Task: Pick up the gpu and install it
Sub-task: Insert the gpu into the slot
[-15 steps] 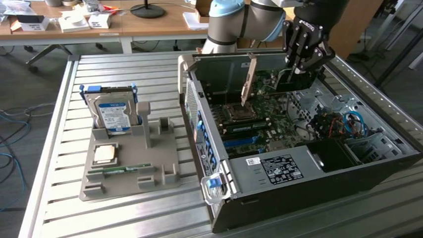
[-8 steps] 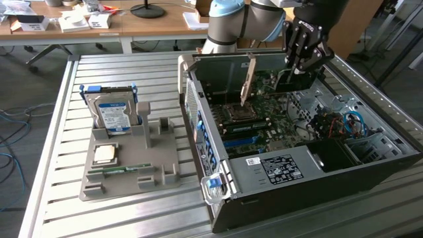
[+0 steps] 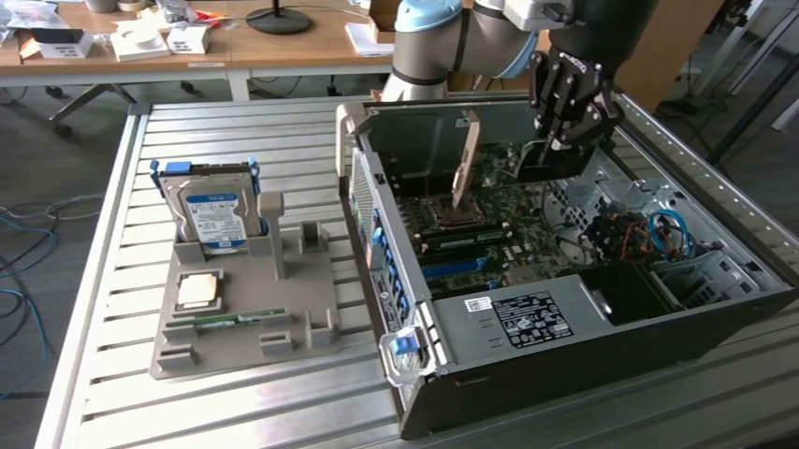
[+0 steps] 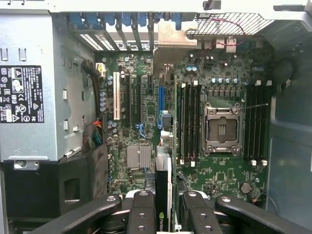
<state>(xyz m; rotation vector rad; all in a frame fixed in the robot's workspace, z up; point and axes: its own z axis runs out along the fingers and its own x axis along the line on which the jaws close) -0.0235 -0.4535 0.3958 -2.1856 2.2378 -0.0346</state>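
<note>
one card, the gpu, stands on edge inside the open computer case, over the green motherboard near the processor socket; we see the claw clamped on it.

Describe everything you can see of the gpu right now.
The gpu is a thin, flat, dark card, edge-on in the wrist view, with a small green logo near its gripped end. It stands on edge, clamped between the gripper's black fingers. In the exterior view its black face hangs below the gripper, inside the open computer case, above the green motherboard. Only the fingers visibly touch it; whether its lower edge meets a slot I cannot tell.
</note>
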